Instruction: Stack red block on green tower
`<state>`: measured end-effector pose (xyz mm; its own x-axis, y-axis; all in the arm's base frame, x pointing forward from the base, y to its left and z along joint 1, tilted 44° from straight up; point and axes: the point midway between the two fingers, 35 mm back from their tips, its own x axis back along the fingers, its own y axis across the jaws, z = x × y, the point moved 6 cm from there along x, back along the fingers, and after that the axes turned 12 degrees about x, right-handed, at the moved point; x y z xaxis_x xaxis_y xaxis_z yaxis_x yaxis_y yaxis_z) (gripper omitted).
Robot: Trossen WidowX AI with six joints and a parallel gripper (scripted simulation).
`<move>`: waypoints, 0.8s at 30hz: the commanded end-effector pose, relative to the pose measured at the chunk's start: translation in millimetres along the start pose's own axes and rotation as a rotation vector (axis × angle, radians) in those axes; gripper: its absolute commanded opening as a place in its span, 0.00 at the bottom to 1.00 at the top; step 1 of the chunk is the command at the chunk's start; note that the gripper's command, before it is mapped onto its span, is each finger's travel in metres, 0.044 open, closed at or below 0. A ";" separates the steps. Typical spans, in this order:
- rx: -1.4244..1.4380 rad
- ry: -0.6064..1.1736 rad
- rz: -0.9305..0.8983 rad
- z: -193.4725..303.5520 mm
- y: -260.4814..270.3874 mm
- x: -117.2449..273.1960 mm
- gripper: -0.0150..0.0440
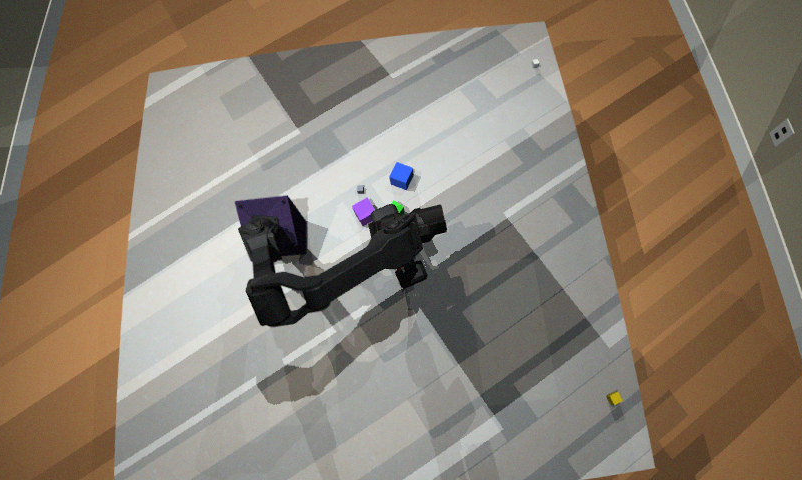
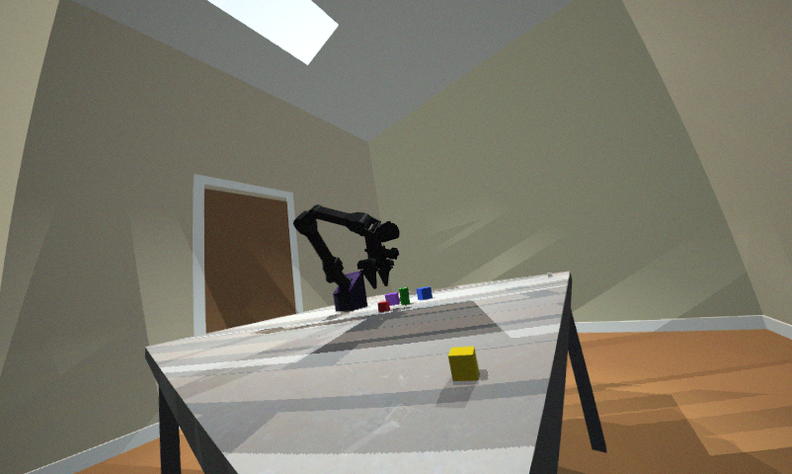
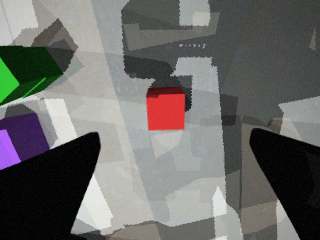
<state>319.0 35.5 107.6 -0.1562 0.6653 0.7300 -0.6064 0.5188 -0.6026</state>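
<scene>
The red block (image 2: 383, 306) (image 3: 165, 112) lies on the table. In the wrist view it is just beyond the line between the fingertips and a little left of the middle. The arm hides it in the top view. My gripper (image 2: 380, 285) (image 3: 176, 138) is open and empty, fingers pointing down, above the table and higher than the red block. The green tower (image 1: 398, 206) (image 2: 404, 295) (image 3: 36, 67) stands upright, at the left edge of the wrist view. The arm partly covers it in the top view.
A purple block (image 1: 363, 211) (image 2: 392, 298) (image 3: 27, 132) is close beside the tower. A blue block (image 1: 401, 176) (image 2: 424, 292) is behind it. A small grey cube (image 1: 360, 189) is near the purple block. A yellow block (image 1: 614, 398) (image 2: 463, 363) and a white cube (image 1: 535, 63) are far off.
</scene>
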 end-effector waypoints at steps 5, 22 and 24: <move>0.013 0.018 0.002 1.2 3.3 -36.1 1.00; 0.013 0.018 0.002 0.7 3.7 -54.5 1.00; 0.013 0.018 0.002 0.7 3.7 -57.7 1.00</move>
<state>325.0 2.9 70.2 -0.1492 0.6709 0.7264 -0.6088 0.5165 -0.6021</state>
